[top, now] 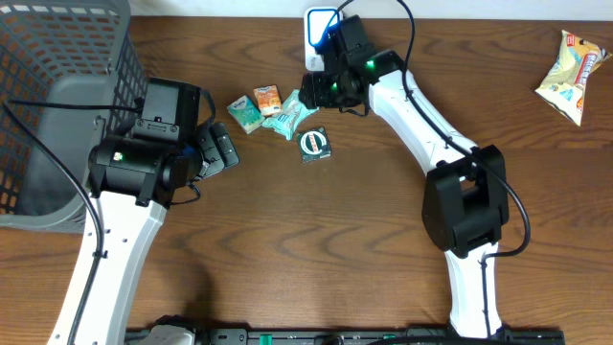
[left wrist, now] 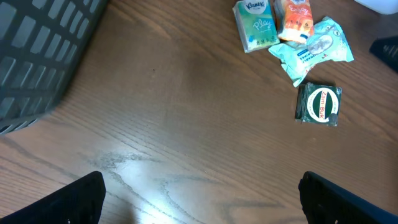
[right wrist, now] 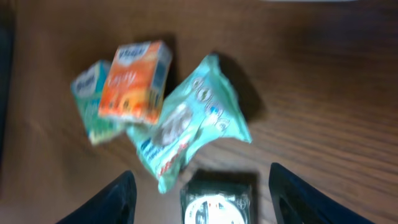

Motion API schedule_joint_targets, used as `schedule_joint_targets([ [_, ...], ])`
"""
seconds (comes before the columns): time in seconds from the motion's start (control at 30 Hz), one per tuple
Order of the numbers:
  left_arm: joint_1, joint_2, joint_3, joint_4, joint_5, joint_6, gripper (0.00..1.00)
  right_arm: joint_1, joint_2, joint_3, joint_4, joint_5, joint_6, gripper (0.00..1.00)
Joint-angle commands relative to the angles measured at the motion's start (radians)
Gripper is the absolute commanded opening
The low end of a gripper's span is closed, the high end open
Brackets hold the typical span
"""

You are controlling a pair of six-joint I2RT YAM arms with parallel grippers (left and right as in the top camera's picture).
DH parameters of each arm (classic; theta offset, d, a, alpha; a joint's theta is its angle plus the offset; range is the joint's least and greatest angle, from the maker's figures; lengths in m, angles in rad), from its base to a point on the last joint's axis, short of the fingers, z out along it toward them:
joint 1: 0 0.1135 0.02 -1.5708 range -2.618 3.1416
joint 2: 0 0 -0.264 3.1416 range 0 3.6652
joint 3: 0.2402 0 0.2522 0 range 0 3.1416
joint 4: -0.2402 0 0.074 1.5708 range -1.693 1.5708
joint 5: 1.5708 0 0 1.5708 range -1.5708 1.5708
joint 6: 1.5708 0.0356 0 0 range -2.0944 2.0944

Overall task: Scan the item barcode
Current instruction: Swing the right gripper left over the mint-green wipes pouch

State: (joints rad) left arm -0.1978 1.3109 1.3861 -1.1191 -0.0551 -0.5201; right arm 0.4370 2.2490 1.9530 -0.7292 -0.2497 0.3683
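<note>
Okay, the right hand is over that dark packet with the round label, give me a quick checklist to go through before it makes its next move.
1. Right hand straddles the dark packet: ok, one finger on each side with gaps showing.
2. Right hand open enough: ok.
3. Teal pouch clear of the grasp: cannot tell, its lower end lies right by the packet's corner.
4. Barcode located: cannot tell, none shows on the packet's upward face.
5. Left hand out of the way: ok, open and empty over bare table, apart from the items.
</note>
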Motion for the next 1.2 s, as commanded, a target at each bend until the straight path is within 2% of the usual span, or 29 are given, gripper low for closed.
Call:
schedule_joint_targets([
  [0.0,0.004,-0.003,0.003,-0.004,-0.01,-0.001,0.98,0.021,0.029,0.001,0.021,0.083,0.126,0.62],
  [0.1,0.004,-0.003,0.003,-0.004,-0.01,-0.001,0.98,0.043,0.066,0.001,0.031,0.069,0.163,0.62],
  [0.5,0.004,-0.003,0.003,-0.004,-0.01,-0.001,0.98,0.058,0.079,0.003,0.023,0.056,0.162,0.7],
  [0.7,0.004,-0.003,0.003,-0.004,-0.01,-0.001,0.98,0.054,0.079,0.003,0.005,0.056,0.162,0.7],
  [0.83,0.004,-0.003,0.003,-0.004,-0.01,-0.001,0.98,0.062,0.079,0.003,0.004,0.058,0.14,0.86],
  [0.9,0.004,-0.003,0.003,-0.004,-0.01,-0.001,0.98,0.062,0.079,0.003,0.003,0.063,0.128,0.9],
  [1.03,0.004,-0.003,0.003,-0.004,-0.01,-0.001,0.98,0.056,0.079,0.003,0.007,0.073,0.128,0.91],
  [1.17,0.004,-0.003,0.003,-0.004,-0.01,-0.001,0.98,0.051,0.079,0.003,0.015,0.112,0.129,0.86],
])
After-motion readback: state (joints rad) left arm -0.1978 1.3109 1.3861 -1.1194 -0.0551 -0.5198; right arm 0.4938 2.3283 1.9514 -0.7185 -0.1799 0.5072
